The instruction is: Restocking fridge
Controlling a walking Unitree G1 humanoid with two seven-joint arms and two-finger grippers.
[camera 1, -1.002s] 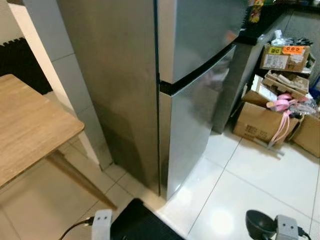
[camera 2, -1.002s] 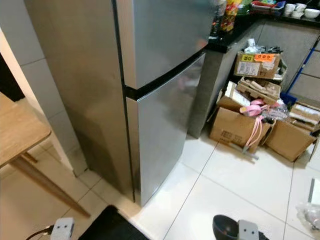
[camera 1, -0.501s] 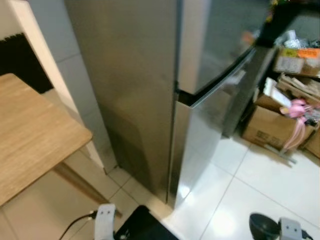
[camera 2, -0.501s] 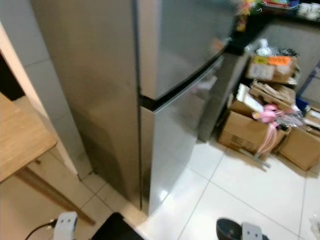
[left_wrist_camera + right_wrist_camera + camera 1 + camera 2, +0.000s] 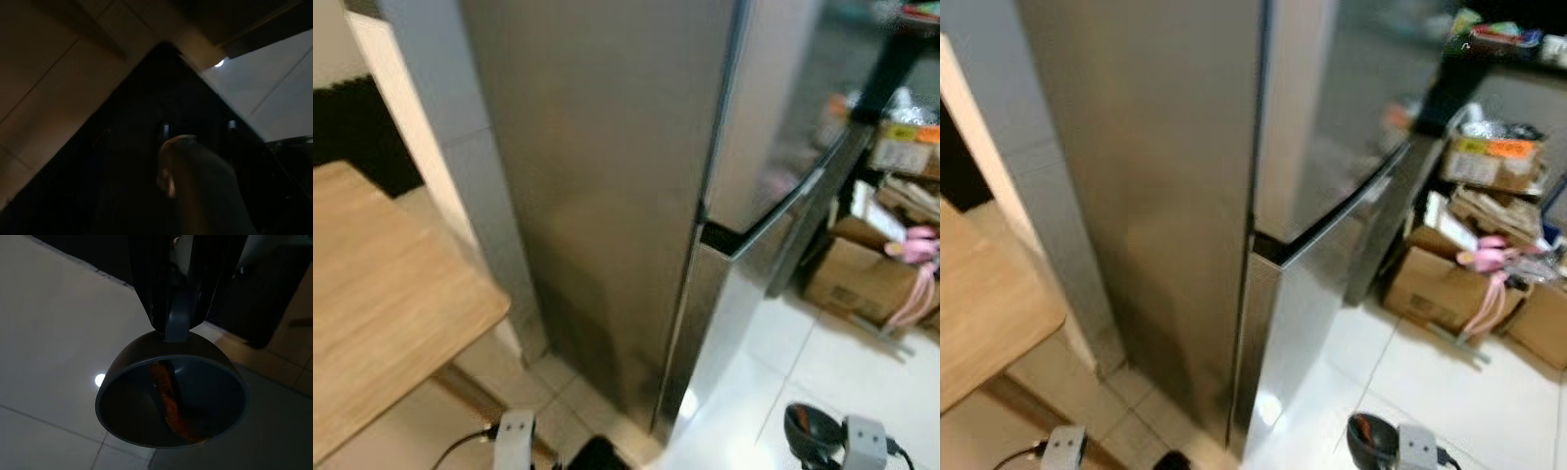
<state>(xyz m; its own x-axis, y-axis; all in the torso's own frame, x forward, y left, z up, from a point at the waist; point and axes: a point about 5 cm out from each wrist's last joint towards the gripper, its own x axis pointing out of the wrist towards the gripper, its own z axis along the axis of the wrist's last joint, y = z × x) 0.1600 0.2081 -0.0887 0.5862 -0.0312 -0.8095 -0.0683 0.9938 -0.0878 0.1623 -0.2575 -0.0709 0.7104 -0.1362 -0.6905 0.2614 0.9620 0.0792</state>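
A tall steel fridge (image 5: 607, 196) stands straight ahead, with its upper door (image 5: 1332, 117) and lower door (image 5: 1322, 333) both closed. My right gripper (image 5: 178, 298) hangs low at my right side, shut on the handle of a dark grey bowl (image 5: 171, 401). A strip of orange-red food (image 5: 168, 396) lies inside the bowl. The bowl (image 5: 806, 431) sits above the white floor tiles, short of the fridge's front corner. My left arm (image 5: 514, 436) hangs idle at the lower left, and its wrist view is very dark, with a black mat (image 5: 146, 147) over pale tiles.
A wooden table (image 5: 382, 313) juts in from the left, close to the fridge's side. A tiled white pillar (image 5: 460, 166) stands between them. Cardboard boxes (image 5: 862, 284) with clutter crowd the floor to the right, under a black counter. White floor tiles (image 5: 1449, 392) lie before the fridge doors.
The whole picture has shifted right and the fridge looms larger, so the camera has moved nearer and turned left. Both arms stay low, and the bowl is still held.
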